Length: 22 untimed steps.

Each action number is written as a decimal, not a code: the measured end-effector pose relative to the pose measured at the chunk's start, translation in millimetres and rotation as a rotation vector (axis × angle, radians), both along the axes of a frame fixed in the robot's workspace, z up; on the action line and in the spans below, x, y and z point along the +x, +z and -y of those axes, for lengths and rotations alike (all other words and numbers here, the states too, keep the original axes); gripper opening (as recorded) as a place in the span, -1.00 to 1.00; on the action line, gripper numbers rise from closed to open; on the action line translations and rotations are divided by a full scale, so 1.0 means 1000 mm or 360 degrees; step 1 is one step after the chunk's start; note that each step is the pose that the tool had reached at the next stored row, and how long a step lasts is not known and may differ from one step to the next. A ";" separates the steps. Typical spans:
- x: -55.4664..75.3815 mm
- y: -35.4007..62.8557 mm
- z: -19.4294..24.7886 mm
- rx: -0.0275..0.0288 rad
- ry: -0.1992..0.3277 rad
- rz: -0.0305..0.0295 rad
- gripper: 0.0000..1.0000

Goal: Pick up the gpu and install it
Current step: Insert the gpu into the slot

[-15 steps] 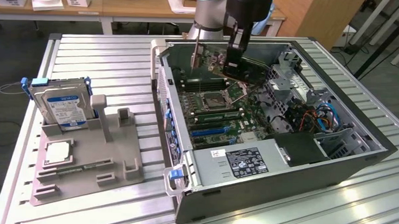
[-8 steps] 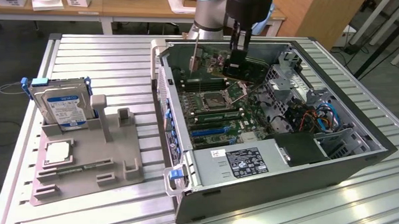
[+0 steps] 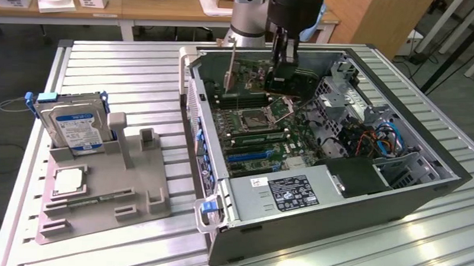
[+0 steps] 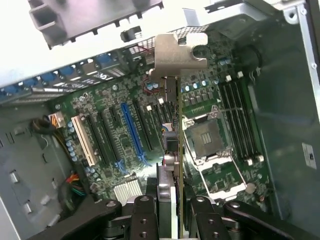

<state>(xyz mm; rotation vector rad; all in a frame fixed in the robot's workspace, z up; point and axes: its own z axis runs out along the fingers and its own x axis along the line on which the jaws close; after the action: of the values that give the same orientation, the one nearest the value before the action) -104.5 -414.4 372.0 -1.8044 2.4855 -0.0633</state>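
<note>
The gpu is inside the open computer case, held on edge above the motherboard. The gripper comes down on it from overhead. Its jaws are closed on the card, one finger against each face. In the wrist view the gpu shows as a thin green edge running away from the gripper. Its silver bracket is at the far end, near the case's rear wall.

The case lies on its side on a ribbed metal table. On the exterior view's left, well apart from the case, is a grey holder tray. A hard drive stands upright at the tray's back.

Seen from the wrist, the card lies between the CPU socket and the blue slot. I cannot tell whether its edge touches any slot.
</note>
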 end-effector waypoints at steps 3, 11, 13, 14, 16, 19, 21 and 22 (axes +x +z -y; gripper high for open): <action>0.000 -0.0013 0.0000 -0.00001 0.0078 -0.00001 -0.41; 0.001 -0.0029 0.0015 0.00001 0.0179 -0.00002 -0.41; 0.001 -0.0031 0.0031 0.00002 0.0186 -0.00002 -0.41; 0.001 -0.0032 0.0040 0.00001 0.0189 -0.00002 -0.41; 0.002 -0.0035 0.0059 0.00002 0.0194 -0.00003 -0.41; 0.003 -0.0039 0.0090 0.00001 0.0199 -0.00003 -0.41; 0.005 -0.0049 0.0124 0.00001 0.0202 -0.00004 -0.41; 0.007 -0.0057 0.0136 0.00002 0.0205 -0.00004 -0.41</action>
<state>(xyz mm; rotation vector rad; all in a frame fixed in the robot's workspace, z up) -97.4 -428.0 366.3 -1.9595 2.3622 -0.0559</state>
